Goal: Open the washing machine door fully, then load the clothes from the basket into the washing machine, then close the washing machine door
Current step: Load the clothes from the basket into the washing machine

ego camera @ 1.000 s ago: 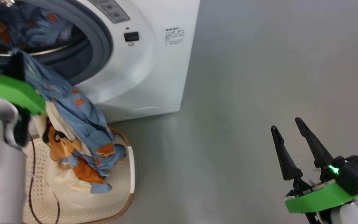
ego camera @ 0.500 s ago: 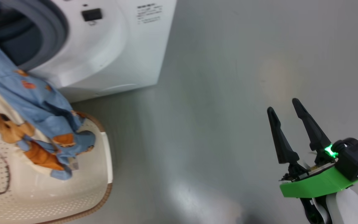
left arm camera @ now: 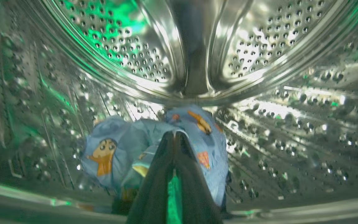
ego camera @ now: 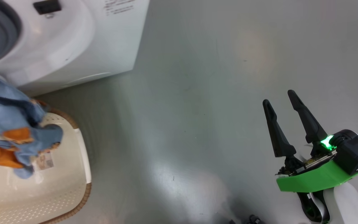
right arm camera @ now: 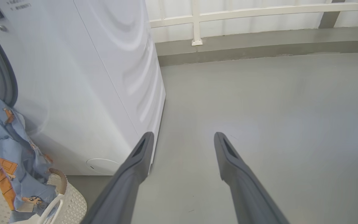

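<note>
— Where the clothes [right arm camera: 2, 137] hang out of the washing machine [right arm camera: 82, 77], which way does their long axis run?

— Up and down, going by the right wrist view. They form a narrow strip from the grey gasket [right arm camera: 3, 77] at the mouth, down the white front, with the low end bunched in the basket [ego camera: 73, 183].

— And the top end?

— Inside the steel drum [left arm camera: 129, 56]. The left wrist view has blue cloth heaped on the drum's lower wall, reaching toward the back. The left gripper [left arm camera: 175, 134] has its two dark fingers pressed together, with a pale edge of that cloth pinched at the tips.

— How does the fabric look?

— Light blue and creased, printed with orange cartoon figures, small orange squares and a few dark scribbled lines. In the head view the lowest folds lie over the basket's left part, just beside the sticker [ego camera: 43, 161] on its bottom.

— The other arm?

— The right gripper [ego camera: 278, 97] holds nothing. Its fingers stand apart, pointing up the head view over the grey floor [ego camera: 197, 109], well apart from the machine and the basket.
</note>
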You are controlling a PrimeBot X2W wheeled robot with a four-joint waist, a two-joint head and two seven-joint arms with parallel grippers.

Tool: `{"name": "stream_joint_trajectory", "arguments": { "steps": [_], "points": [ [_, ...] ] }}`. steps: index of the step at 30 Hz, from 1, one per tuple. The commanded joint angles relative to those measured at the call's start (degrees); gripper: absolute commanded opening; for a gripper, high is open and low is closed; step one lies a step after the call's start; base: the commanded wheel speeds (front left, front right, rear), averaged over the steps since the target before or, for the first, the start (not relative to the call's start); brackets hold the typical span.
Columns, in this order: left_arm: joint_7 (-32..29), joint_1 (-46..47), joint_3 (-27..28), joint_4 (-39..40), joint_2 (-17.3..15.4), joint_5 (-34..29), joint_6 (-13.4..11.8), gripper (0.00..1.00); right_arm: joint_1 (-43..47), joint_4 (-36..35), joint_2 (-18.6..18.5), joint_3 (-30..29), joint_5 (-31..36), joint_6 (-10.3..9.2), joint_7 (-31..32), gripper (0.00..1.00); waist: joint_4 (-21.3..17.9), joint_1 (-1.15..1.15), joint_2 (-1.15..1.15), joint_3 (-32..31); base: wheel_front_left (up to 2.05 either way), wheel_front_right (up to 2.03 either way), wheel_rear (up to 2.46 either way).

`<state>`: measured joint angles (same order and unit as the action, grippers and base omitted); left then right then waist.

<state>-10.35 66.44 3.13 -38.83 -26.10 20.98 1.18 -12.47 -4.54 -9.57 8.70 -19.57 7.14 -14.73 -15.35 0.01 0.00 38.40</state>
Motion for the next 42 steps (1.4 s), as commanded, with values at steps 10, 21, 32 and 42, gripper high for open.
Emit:
{"name": "stream_joint_trajectory", "arguments": {
  "steps": [10,21,32,42],
  "points": [
    [17.53,9.64,1.20,2.93,-7.75,-5.10,-3.01,0.00,-0.52,-1.05,-0.54,2.33,-0.76,0.35,-0.27,1.00,-2.96,-0.01,0.00,2.12,0.00,0.00,0.00],
    [23.19,12.77,-0.73,-2.00,-8.06,-6.39,-1.82,0.00,-1.29,-1.02,-0.02,2.36,-0.94,0.35,-0.27,1.00,-3.38,-0.01,0.00,4.22,0.00,0.00,0.00],
    [19.52,10.48,-1.15,-7.00,-5.88,-3.63,-0.60,0.00,-1.79,-1.17,-0.26,1.58,-0.98,0.35,-0.27,1.00,-1.22,-0.01,0.00,4.94,0.00,0.00,0.00],
    [17.00,6.89,-1.96,-6.89,-3.70,-1.92,-0.19,1.00,-1.94,-1.17,-0.92,1.12,-0.74,0.35,-0.27,1.00,0.93,-0.01,0.00,2.89,0.00,0.00,0.00]
  ]
}}
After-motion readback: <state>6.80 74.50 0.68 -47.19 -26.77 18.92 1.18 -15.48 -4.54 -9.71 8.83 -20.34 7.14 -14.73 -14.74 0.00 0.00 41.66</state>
